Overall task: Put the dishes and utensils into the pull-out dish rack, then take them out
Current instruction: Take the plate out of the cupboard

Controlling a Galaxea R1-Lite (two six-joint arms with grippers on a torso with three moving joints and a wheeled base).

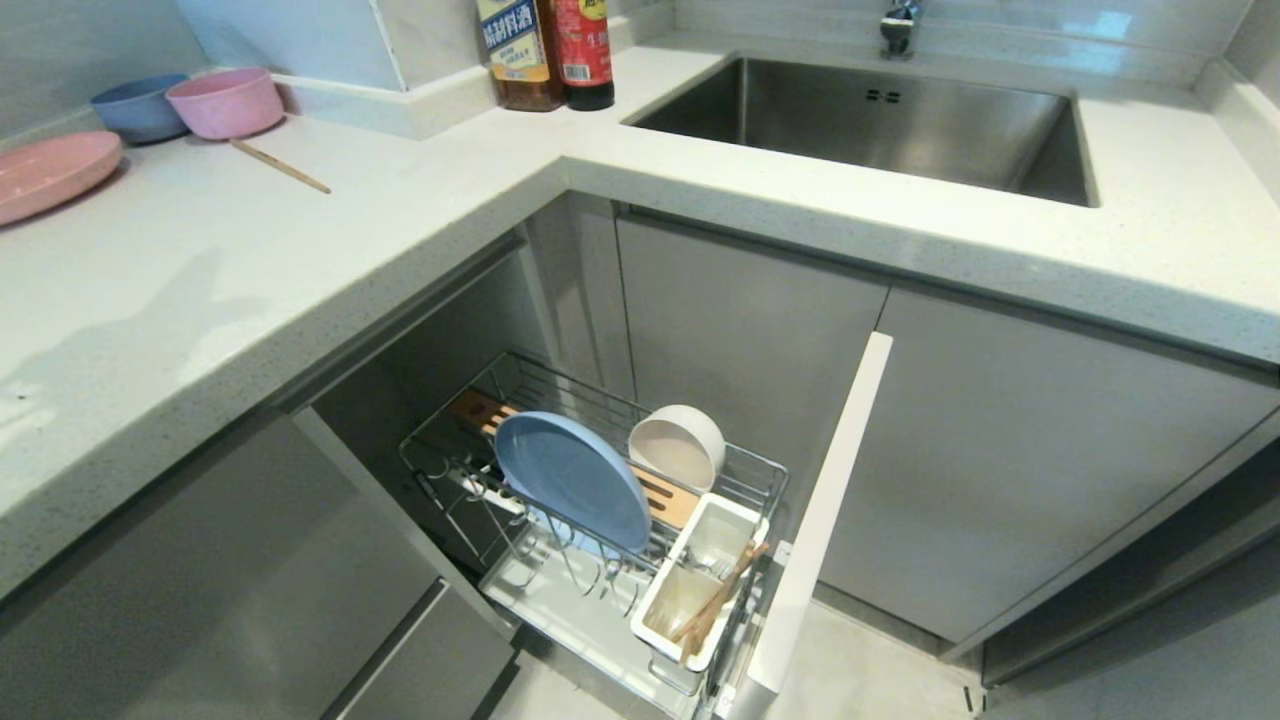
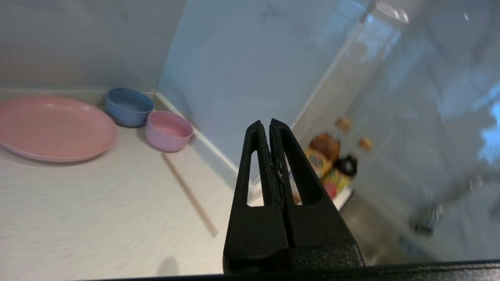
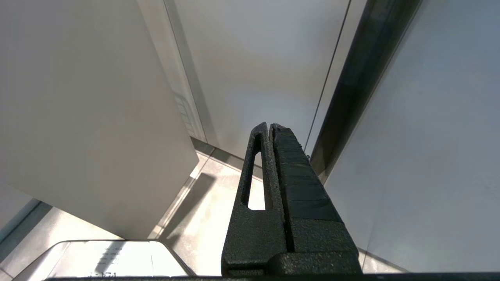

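ITEM 1 – pull-out dish rack (image 1: 760,478): drawn out below the corner desk (image 1: 330,260), narrow pale front standing at its outer end.
- Blue plate (image 1: 571,479): on edge in the wooden slot strip, leaning back.
- Cream bowl (image 1: 678,446): tipped on its side just beside the plate, mouth facing outward.
- Utensil cup (image 1: 700,575): at the front end of rack; holds chopsticks (image 1: 722,598), long axis slanting up toward the cabinet front. Fork (image 1: 712,567) seems to sit in the same cup, only partly legible.

ITEM 2 – loose stick (image 1: 281,166): light wood, lying flat on the desk, one end almost touching the pink bowl (image 1: 226,101); blue bowl (image 1: 140,107) and pink plate (image 1: 52,173) nearby. Task pieces too.

ITEM 3 – left claw (image 2: 269,123): fingers together, nothing between them. Hangs above desk level, aimed at the corner w/ bowls; rack lies well below and apart from it.

ITEM 4 – right claw (image 3: 270,125): fingers together, empty, parked low by cabinet panels and floor.

KEY RELATION (judged): rack looks loaded; unload comes next. Left claw is pointed away from the rack and would need to drop down toward it. Which arm is nearer: can't tell.

VIEW DIFF: only head view shows rack and contents, no arms. Only left wrist view shows where the left claw is aimed. Right wrist view shows no task item.
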